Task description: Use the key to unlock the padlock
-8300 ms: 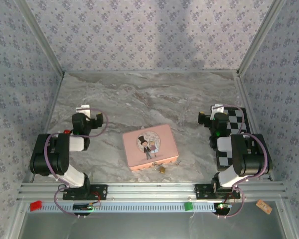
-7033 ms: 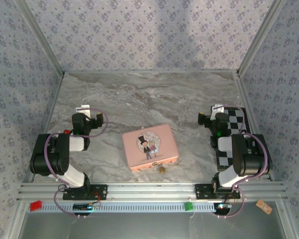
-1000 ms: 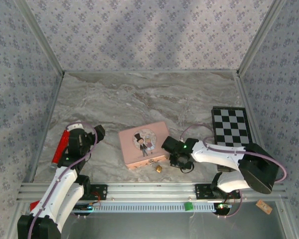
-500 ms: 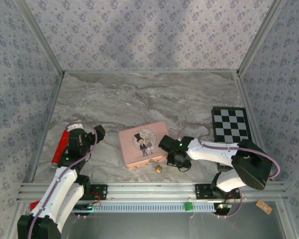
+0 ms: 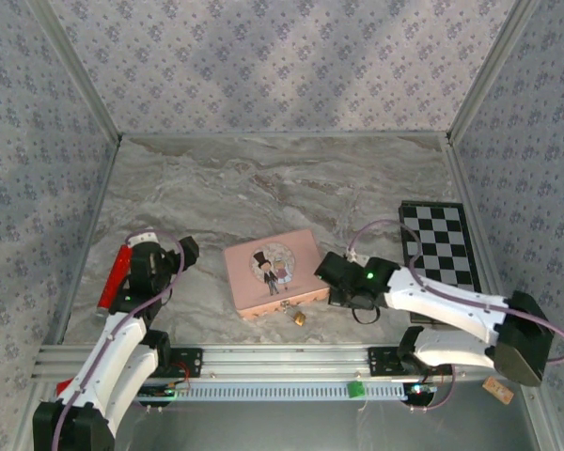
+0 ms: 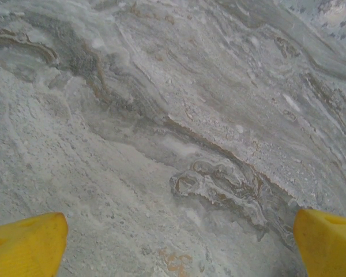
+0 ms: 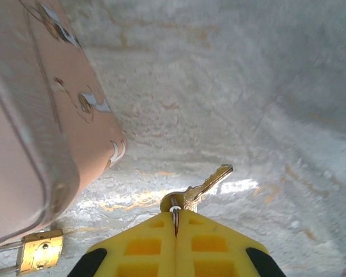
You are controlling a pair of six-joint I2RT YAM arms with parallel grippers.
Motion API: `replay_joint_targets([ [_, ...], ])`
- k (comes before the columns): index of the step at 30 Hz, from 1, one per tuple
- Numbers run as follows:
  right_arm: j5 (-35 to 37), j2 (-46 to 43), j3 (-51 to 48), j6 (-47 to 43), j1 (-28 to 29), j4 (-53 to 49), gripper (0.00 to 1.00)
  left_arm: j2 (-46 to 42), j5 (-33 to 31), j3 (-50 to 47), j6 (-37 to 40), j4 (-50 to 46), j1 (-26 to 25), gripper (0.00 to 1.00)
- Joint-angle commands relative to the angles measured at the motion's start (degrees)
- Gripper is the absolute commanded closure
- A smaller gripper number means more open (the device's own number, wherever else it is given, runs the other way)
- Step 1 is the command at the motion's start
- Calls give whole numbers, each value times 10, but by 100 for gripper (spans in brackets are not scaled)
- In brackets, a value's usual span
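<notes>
The small brass padlock lies on the marble at the front edge of the pink tin; in the right wrist view the padlock is at the lower left. My right gripper is shut on the head of the slim brass key, whose blade sticks out past the fingertips toward the upper right. In the top view the right gripper sits just right of the tin, a little right of the padlock. My left gripper is open over bare marble, its yellow fingertips far apart, left of the tin.
A red bar lies beside the left gripper near the left wall. A checkerboard lies at the right. The tin's side stands close to the left of the right fingers. Metal rails run along the near edge.
The right jaws have closed on the key, and the right arm has swung its elbow out to the right, drawing the gripper slightly back from the padlock. The left arm is moving slowly.
</notes>
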Motion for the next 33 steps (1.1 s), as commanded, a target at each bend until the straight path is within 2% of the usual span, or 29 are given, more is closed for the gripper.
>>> replay_joint_targets([
  [1, 66, -33, 22, -137, -4, 7, 100, 16, 34, 35, 2, 9, -1, 0],
  [6, 89, -63, 48, -354, 22, 146, 100, 60, 100, 113, -35, -29, -13, 0],
  [10, 68, -87, -16, -571, 51, 378, 100, 118, 138, 212, -20, -88, -53, 0],
  [13, 32, -88, -63, -681, 52, 530, 100, 153, 163, 269, -8, -127, -81, 0],
  [18, -34, -44, -60, -748, 22, 596, 100, 166, 202, 302, -6, -123, -123, 0],
  [24, -98, -44, -96, -764, -10, 683, 100, 175, 233, 316, -24, -89, -163, 0],
  [30, -93, -32, -98, -780, -14, 695, 100, 170, 256, 299, -10, -34, -202, 5],
  [33, -95, -22, -84, -782, -15, 684, 100, 178, 282, 301, 7, -23, -216, 11],
])
